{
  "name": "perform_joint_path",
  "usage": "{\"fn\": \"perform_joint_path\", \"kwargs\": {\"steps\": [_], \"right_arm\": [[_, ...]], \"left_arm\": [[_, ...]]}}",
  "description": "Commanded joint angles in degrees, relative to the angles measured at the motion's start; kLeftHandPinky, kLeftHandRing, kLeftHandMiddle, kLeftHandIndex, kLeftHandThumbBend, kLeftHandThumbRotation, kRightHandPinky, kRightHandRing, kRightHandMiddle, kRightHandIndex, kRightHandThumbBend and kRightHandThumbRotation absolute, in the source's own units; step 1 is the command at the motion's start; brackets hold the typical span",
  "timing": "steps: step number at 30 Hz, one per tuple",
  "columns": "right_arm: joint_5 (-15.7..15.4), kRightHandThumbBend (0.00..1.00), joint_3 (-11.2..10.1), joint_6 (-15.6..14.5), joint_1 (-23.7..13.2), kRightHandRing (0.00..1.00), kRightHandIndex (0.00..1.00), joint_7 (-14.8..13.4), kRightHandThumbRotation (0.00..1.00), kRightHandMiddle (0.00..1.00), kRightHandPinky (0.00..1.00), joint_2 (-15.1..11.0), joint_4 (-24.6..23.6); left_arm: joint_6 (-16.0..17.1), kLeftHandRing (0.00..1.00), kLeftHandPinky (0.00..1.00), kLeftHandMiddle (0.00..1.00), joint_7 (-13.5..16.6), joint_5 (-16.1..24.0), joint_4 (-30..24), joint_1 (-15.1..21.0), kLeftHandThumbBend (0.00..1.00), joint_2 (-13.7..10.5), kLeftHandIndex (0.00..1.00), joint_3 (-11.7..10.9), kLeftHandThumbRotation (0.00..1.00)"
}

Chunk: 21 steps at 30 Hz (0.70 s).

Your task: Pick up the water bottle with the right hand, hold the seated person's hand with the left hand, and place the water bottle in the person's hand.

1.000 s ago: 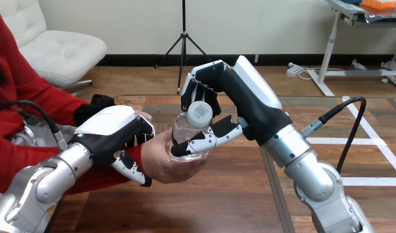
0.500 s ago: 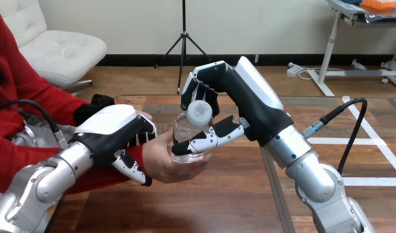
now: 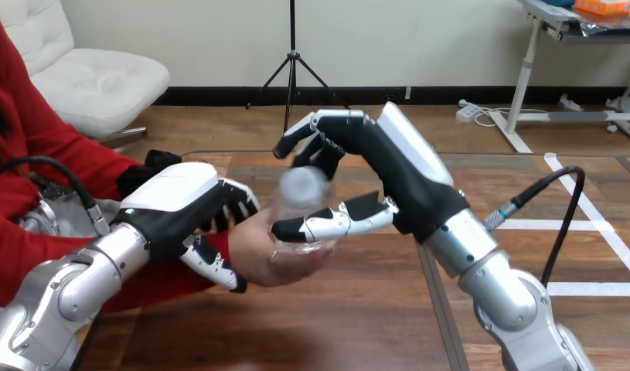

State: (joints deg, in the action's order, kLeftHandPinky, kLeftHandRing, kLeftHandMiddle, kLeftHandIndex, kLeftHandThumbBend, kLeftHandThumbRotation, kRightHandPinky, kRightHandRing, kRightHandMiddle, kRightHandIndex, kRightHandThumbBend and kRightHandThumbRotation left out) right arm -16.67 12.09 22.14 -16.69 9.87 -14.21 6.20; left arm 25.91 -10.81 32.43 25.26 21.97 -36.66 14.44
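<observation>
The bottle (image 3: 296,207) stands upright in the person's hand (image 3: 259,261), which is held palm up over the table (image 3: 358,309). The right hand (image 3: 385,174) is starting to open. Its fingers (image 3: 311,130) are raised above the cap and do not touch it, while the thumb (image 3: 327,224) lies straight across the front of the bottle. The left hand (image 3: 176,205) is loosening around the person's wrist (image 3: 223,246) - fingers curled over the top, thumb underneath - just beside the bottle.
</observation>
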Motion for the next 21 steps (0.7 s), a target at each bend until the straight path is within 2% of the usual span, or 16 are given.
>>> {"fn": "perform_joint_path", "kwargs": {"steps": [1, 10, 16, 21], "right_arm": [[0.7, 1.0, -1.8, -0.9, -0.3, 0.89, 0.92, 0.2, 0.53, 0.91, 0.8, -1.0, -3.4], [0.6, 1.0, -3.3, -1.6, 1.0, 0.98, 0.98, -0.2, 0.63, 0.97, 0.9, -1.5, -4.3], [1.2, 1.0, -4.2, -1.0, 1.4, 1.0, 0.99, -0.3, 0.67, 0.98, 0.93, -2.0, -3.9], [1.9, 1.0, -5.0, -0.5, 2.0, 1.0, 1.0, -0.5, 0.7, 0.98, 0.94, -2.5, -3.6]], "left_arm": [[0.6, 0.72, 0.64, 0.78, 1.7, -0.3, -5.2, 3.5, 0.99, -0.7, 0.81, -2.3, 0.26], [-0.1, 0.84, 0.74, 0.88, 1.7, -0.3, -8.6, 1.4, 1.0, -1.5, 0.9, -3.1, 0.36], [-0.3, 0.89, 0.78, 0.93, 2.1, -0.1, -10.6, 0.0, 1.0, -1.7, 0.94, -4.1, 0.4], [-0.1, 0.92, 0.81, 0.96, 3.5, 0.5, -12.0, -1.3, 1.0, -1.8, 0.97, -4.9, 0.42]]}}
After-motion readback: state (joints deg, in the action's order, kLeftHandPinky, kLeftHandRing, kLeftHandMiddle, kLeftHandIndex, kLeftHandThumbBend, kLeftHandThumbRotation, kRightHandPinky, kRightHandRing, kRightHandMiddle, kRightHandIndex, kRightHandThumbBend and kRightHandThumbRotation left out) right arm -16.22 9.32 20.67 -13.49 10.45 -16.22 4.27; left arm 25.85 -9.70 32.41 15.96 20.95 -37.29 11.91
